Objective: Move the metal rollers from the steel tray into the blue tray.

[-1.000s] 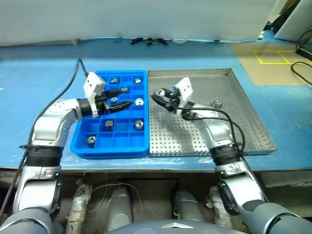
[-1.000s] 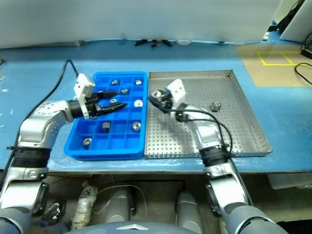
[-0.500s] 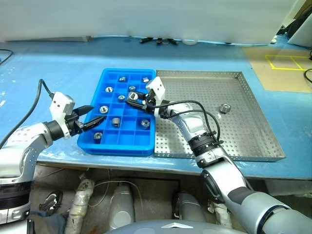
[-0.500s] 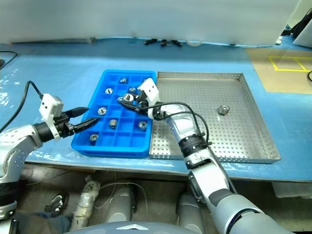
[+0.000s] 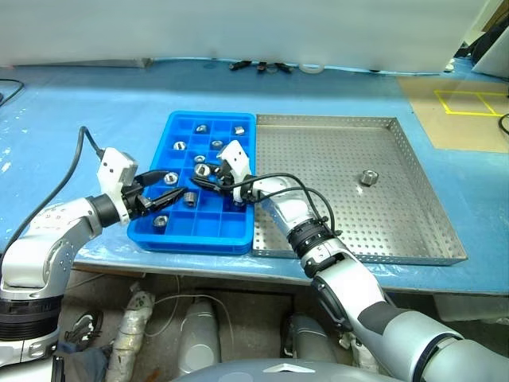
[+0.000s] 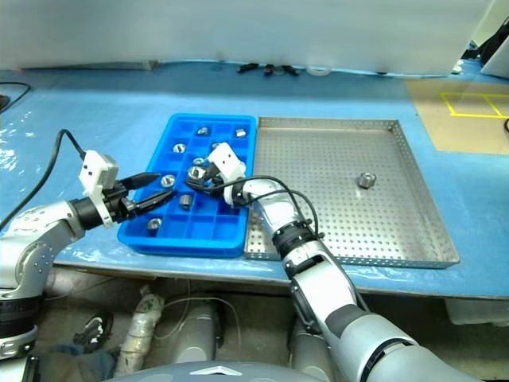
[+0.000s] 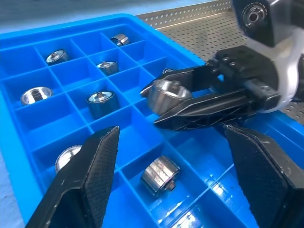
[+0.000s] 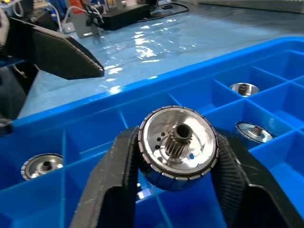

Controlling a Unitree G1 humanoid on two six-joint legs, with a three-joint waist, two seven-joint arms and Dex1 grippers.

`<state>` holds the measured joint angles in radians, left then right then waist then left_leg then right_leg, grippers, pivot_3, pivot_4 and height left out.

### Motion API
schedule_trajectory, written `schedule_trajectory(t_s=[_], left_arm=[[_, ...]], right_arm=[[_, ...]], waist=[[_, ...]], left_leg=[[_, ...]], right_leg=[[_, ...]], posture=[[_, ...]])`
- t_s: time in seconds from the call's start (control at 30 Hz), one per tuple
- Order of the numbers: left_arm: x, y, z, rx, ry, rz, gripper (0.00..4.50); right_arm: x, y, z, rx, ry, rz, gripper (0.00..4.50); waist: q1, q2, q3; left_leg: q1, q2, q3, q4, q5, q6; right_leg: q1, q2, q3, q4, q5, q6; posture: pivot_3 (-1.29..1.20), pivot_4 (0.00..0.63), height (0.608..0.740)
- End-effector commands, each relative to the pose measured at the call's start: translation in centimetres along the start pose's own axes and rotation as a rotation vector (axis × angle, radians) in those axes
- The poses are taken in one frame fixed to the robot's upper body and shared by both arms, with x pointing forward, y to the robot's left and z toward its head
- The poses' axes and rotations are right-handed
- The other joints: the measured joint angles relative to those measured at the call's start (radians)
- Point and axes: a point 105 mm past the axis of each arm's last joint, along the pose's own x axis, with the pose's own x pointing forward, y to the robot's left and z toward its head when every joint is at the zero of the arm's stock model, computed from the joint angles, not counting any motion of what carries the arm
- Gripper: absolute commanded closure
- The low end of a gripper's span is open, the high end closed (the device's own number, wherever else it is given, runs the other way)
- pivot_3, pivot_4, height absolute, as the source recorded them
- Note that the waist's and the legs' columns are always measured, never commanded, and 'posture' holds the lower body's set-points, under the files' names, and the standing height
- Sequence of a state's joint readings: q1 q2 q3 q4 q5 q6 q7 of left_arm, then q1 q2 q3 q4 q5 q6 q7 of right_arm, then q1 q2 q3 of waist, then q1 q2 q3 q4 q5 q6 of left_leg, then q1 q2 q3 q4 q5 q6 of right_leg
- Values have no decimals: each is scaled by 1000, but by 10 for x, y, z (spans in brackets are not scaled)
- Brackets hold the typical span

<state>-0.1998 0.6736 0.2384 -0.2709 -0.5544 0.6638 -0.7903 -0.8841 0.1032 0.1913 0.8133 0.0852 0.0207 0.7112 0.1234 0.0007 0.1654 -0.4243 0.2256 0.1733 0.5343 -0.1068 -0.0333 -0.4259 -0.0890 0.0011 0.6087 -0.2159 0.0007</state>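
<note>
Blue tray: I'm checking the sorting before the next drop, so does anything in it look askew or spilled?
One thing: in the blue tray, a roller near the left gripper lies tipped on its side, and so does the one in the far right corner. Nothing has spilled. The right gripper holds a roller above the compartments.

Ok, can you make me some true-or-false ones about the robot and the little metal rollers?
1. The right hand is holding a roller over the blue tray. True.
2. The steel tray is full of rollers. False: just one roller lies in it.
3. The left hand is squeezing a roller. False: its fingers are open with nothing between them.
4. Several boxes of the blue tray already have a roller inside. True.
5. The blue tray sits on the robot's right of the steel tray. False: it sits on the left, right beside it.
</note>
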Motion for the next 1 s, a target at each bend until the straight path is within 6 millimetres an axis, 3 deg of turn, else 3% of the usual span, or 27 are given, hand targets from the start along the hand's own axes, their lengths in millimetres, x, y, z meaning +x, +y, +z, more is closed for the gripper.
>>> schedule_trajectory(t_s=[0.03, 0.17, 0.27, 0.4, 0.53, 0.63, 0.83, 1.0], left_arm=[[2, -3, 11, 26, -25, -23, 754], [5, -4, 11, 24, -21, -39, 754], [8, -5, 11, 25, -21, -56, 754], [18, -9, 19, 37, -45, -101, 754], [41, -17, 31, 55, -90, -174, 754], [70, -29, 43, 65, -133, -265, 754], [118, -64, 57, 71, -184, -453, 754], [136, -82, 68, 90, -211, -545, 754]], right_arm=[[1, -12, 16, -50, -41, -65, 1123], [-9, -26, 18, -62, -53, -110, 33], [-19, -30, 20, -68, -63, -110, 33], [-46, -45, 37, -68, -131, -178, 33], [-91, -68, 52, -91, -169, -303, 33], [-138, -98, 47, -109, -131, -476, 33], [-222, -151, 9, -77, 12, -849, 33], [-255, -168, -10, -47, 38, -1007, 33]], waist=[[-1, 0, 0], [0, 0, 0], [-1, 0, 0], [0, 0, 0], [0, 0, 0], [1, 0, 0], [-32, -1, 0], [-85, -1, 0]], left_leg=[[0, 0, 0, 0, 0, 0], [0, 0, 0, 0, 0, 0], [0, 0, 0, 1, 0, 0], [0, 0, 0, 1, 1, -1], [0, -1, 0, 2, 2, -4], [1, -1, 0, 3, 3, -4], [2, -2, 1, 7, 3, -4], [2, -2, 2, 7, 2, -2]], right_leg=[[0, 0, 0, 0, 0, 0], [0, 0, 0, 0, 0, 0], [0, 0, 0, 0, 0, 0], [0, 0, 0, 1, 0, 0], [1, 0, 1, 1, 0, 0], [3, 0, 1, 2, 1, 1], [4, 0, 3, 2, 1, 2], [3, 0, 2, 1, 1, 2]], posture=[[170, 150, 740], [149, 150, 740], [136, 150, 740], [89, 150, 740], [20, 150, 740], [-29, 150, 740], [-155, 150, 740], [-209, 150, 740]])
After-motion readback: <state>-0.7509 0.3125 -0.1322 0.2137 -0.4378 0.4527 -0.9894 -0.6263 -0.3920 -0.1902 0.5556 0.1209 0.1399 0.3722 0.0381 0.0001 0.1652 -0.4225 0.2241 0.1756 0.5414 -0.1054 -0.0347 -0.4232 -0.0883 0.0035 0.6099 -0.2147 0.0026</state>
